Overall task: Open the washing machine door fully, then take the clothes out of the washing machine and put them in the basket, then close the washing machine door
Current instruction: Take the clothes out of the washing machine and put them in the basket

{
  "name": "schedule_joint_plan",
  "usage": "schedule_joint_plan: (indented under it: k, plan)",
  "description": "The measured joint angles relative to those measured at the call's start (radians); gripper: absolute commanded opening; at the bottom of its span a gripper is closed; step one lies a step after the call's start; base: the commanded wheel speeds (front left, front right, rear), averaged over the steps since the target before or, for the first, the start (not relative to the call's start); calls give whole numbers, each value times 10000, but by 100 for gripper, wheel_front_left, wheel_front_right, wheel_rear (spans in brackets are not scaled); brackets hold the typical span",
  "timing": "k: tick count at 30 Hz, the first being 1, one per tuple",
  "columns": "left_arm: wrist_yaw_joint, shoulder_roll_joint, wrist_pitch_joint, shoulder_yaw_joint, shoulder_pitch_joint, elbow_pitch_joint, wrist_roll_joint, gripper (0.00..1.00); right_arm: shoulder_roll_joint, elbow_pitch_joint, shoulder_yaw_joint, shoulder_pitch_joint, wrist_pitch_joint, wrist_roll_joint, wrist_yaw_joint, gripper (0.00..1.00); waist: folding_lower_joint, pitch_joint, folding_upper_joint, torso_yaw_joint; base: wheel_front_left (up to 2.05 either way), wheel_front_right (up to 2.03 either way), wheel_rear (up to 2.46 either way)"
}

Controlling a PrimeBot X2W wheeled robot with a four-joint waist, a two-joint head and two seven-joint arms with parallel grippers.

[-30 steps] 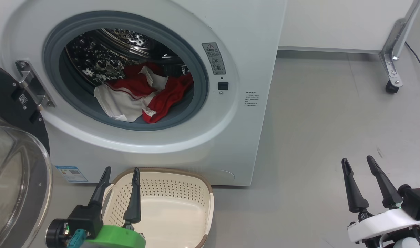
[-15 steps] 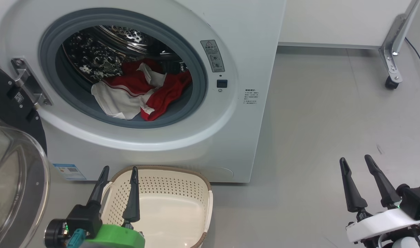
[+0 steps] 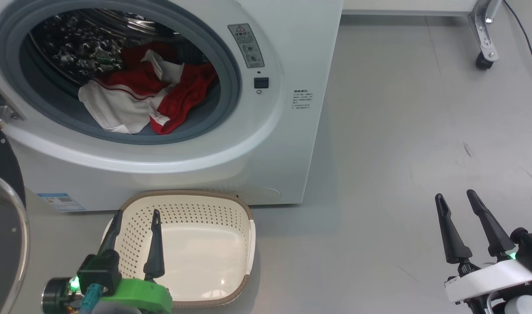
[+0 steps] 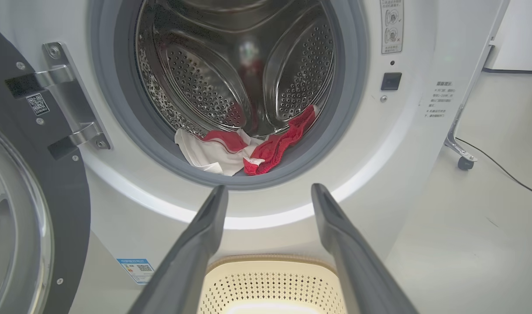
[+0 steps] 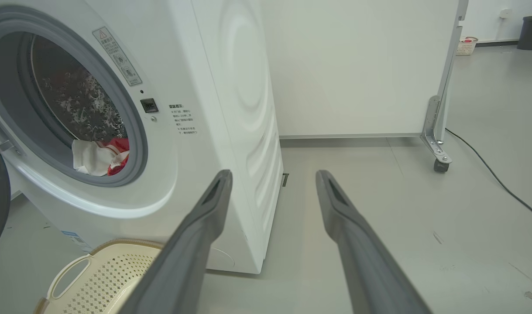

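At far left, the washing machine door (image 3: 4, 170) stands swung open beside the left gripper (image 3: 136, 213), whose fingers are spread wide and empty over the basket (image 3: 183, 194). The clothes (image 3: 135, 100), red and white, lie at the drum's front lip inside the washing machine (image 3: 292, 43). At right, the right gripper (image 3: 454, 194) hangs wide and empty above the floor (image 3: 401, 131). We judge three risks: a reach clipping the door or the grey gasket (image 3: 229, 93), a pinch catching only one garment, and trailing cloth dropping beside the basket.
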Motion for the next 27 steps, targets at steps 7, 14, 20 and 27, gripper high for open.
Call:
schedule_joint_plan:
  k: [7,14,20,27]
  plan:
    - [123,-6,370,591,-1107,25,-13,100,-180,-211,98,-472,0,311,0,100,0,766,0,-563,0,0,0]
    - [130,-19,1110,1216,-2521,192,-176,100,-291,-245,251,-936,0,619,0,100,0,1516,0,-1306,0,0,0]
    - [215,341,2107,1801,-3619,744,50,100,-364,-244,408,-1491,0,813,0,100,0,2097,0,-2002,0,0,0]
    - [215,1045,3172,2433,-4958,1469,692,100,-372,-130,466,-1832,0,1070,0,100,0,2670,0,-2777,0,0,0]
